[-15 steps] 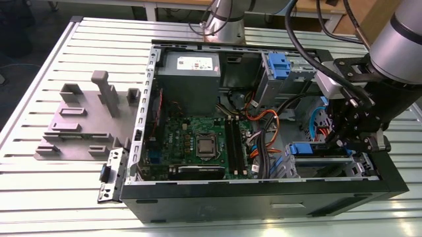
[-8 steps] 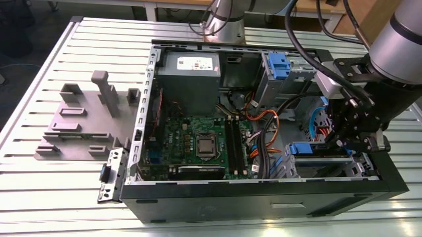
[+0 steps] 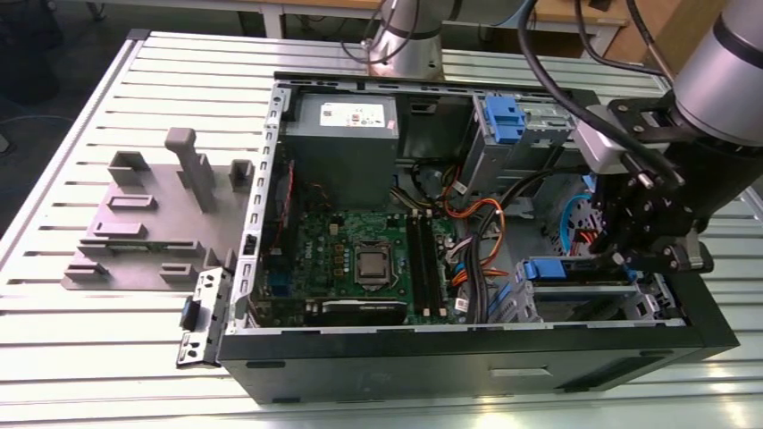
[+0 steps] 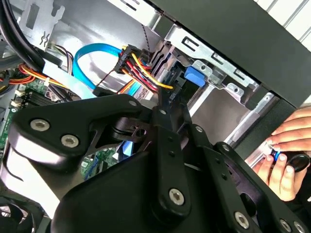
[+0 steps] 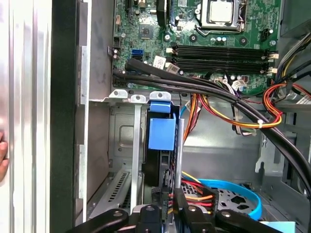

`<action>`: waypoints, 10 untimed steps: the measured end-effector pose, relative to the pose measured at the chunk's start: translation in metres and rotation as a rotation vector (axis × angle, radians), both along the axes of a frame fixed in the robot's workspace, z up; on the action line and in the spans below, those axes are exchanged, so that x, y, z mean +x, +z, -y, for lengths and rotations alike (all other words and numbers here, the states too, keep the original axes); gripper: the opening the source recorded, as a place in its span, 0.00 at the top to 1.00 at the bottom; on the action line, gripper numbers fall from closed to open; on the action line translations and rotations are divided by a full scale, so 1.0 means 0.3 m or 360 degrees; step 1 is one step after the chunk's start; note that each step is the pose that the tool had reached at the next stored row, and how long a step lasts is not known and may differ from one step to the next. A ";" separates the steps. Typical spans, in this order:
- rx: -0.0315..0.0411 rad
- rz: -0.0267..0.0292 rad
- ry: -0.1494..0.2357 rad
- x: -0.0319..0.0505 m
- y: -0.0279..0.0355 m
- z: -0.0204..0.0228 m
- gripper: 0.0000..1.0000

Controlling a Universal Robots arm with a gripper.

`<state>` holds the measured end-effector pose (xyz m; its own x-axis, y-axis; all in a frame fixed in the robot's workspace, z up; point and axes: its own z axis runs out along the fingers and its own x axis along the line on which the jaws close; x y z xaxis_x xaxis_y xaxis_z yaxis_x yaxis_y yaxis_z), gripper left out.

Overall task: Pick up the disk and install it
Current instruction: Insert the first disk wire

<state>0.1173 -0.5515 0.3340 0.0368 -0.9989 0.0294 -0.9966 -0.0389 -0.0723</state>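
I'm over the drive cage point(image 3: 584, 299) in the open computer case point(image 3: 477, 357), my gripper point(image 5: 165, 211) closed on the disk point(image 5: 162, 145), which stands edge-on in its bay. Install step: seating it needs a straight push along the rails.

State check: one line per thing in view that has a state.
computer case: on its side, panel off, interior exposed.
disk: on edge in the drive cage slot, blue carrier tab facing out.
gripper: at the disk's end, inside the case; closed on the disk.
CPU socket: no cooler, chip exposed.
grey stand: on the table beside the case, a green memory module in its long slot.
hand: at the case's outer edge, holding a small part.
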 end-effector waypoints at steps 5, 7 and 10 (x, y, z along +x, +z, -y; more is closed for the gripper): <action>0.0000 -0.00001 0.0000 0.000 0.013 0.000 0.76; 0.0000 -0.00001 0.0000 0.000 0.014 0.000 0.77; 0.0000 -0.00001 0.0000 0.000 0.015 0.000 0.89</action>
<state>0.1174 -0.5515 0.3384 0.0369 -0.9989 0.0294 -0.9966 -0.0389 -0.0722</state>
